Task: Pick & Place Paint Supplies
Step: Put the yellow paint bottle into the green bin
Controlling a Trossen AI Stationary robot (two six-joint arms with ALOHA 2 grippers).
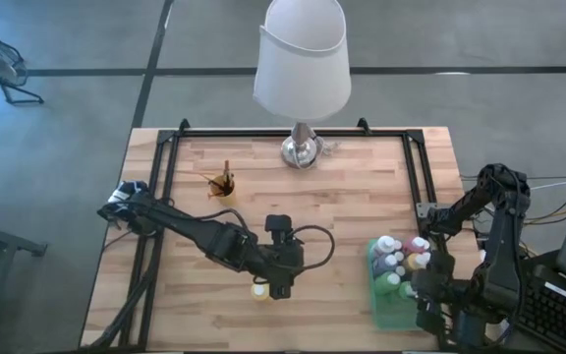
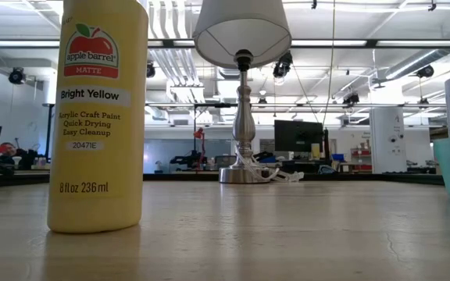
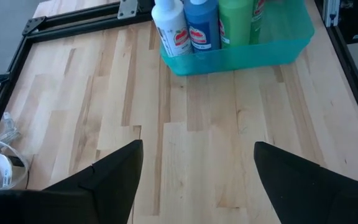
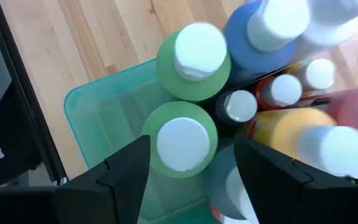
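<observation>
Wood table (image 1: pixel 362 197), black frame rail round the far half. Lamp (image 1: pixel 303 79) w/ white shade stands at far-centre edge, chrome base on the wood.

Left gripper (image 1: pixel 281 285) sits near table centre-front, arm reaching in from the left edge. Jaws spread wide, nothing between them; left wrist view shows bare wood in the gap between both dark fingers (image 3: pixel 104 180). Yellow bottle (image 1: pixel 259 290) stands upright on the table just beside this gripper, on its left side, apart from the fingers as far as high view shows. Low view: same bottle close up, label reads Bright Yellow, upright on the wood.

Green tray (image 1: pixel 386 295) at right-front of table, packed w/ upright white-capped bottles: green, blue, white, red, yellow visible. Left wrist view shows the tray across the table w/ a white bottle (image 3: pixel 169 28), blue bottle (image 3: pixel 201 25) and green ones at its near wall.

Right gripper (image 1: pixel 423 290) hovers over the tray's right side. Jaws apart, straddling a green bottle (image 4: pixel 180 140) from above; fingers don't look to be pressing it. 2nd green bottle (image 4: pixel 194 59) right beside it.

Small holder w/ dark brushes (image 1: pixel 224 183) stands left of centre, well apart from both grippers.
</observation>
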